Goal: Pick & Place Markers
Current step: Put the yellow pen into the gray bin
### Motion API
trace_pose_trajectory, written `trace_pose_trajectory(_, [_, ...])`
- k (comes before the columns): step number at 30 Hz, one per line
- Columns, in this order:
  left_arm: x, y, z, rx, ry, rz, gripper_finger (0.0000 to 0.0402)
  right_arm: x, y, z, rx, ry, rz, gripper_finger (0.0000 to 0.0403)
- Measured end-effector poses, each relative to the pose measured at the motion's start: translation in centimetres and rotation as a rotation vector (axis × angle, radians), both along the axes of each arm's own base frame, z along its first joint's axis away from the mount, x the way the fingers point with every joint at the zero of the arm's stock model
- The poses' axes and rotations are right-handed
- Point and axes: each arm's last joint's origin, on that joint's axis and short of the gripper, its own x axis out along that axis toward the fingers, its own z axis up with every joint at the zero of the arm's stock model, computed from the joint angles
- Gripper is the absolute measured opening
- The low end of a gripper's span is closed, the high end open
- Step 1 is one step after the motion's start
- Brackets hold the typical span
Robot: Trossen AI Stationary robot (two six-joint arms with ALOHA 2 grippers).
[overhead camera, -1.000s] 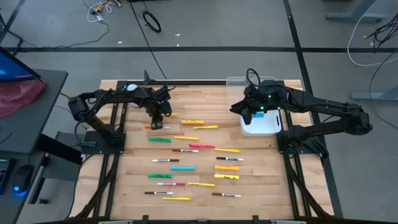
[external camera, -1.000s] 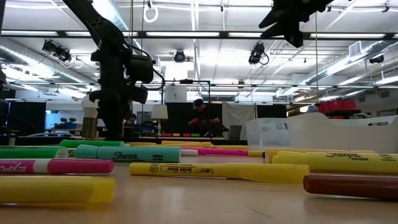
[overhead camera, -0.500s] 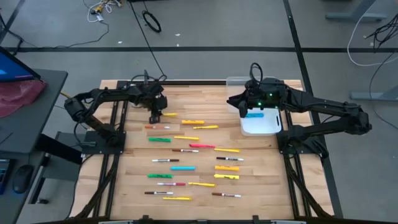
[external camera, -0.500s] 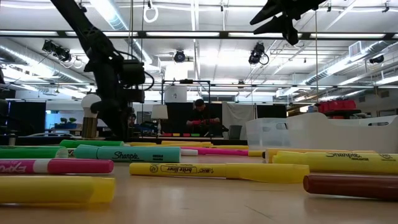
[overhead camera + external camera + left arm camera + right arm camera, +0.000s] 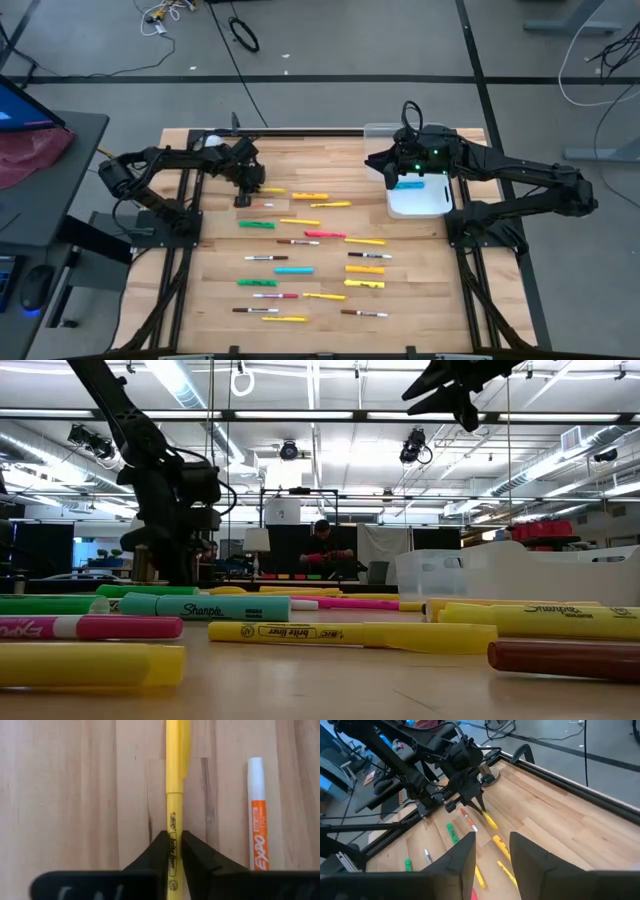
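Left gripper (image 5: 170, 851) clamped on yellow highlighter (image 5: 175, 795), barrel pointing straight ahead between fingers.

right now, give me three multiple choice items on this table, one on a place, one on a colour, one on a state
1. Where does the cyan marker lie?
A. in the white bin under the right gripper
B. on the floor
C. in the left gripper

2. What colour is the thin marker between the left gripper's jaws?
A. green
B. yellow
C. pink

3. How do the left gripper's jaws stand?
A. spread wide over bare wood
B. out of sight
C. shut on the thin yellow marker

Answers: 1 A, the high view shows it inside the bin beside the right gripper. 2 B, the left wrist view shows a yellow barrel, with an orange and white marker lying apart beside it. 3 C, both dark jaws press against that barrel.
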Motion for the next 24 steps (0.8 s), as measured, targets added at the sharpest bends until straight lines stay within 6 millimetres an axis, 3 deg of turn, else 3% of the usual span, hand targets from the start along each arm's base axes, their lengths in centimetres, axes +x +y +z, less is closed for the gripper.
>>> trace_pose_trajectory(4, [0.4, 0.4, 0.5, -0.022, -0.004, 0.071, 0.0027, 0.1, -0.1, -0.1, -0.045, 0.016, 0.017, 0.0119])
trace_pose_trajectory(8, [1.6, 1.3, 2.2, -0.067, -0.016, 0.208, 0.0027, 0.1, -0.8, -0.2, -0.031, 0.017, -0.018, 0.0119])
trace_pose_trajectory(14, [4.7, 3.1, 7.1, -0.111, -0.195, 0.253, 0.0027, -0.4, -2.0, -0.2, 0.023, 0.002, -0.098, 0.0138])
trace_pose_trajectory(19, [7.5, 4.1, 12.5, -0.151, -0.407, 0.248, 0.0027, -0.4, -2.9, -0.8, 0.024, 0.051, -0.128, 0.0172])
trace_pose_trajectory(24, [10.4, 3.8, 18.2, -0.174, -0.650, 0.202, 0.0027, 1.0, -3.2, -4.0, 0.057, 0.031, -0.037, 0.0210])
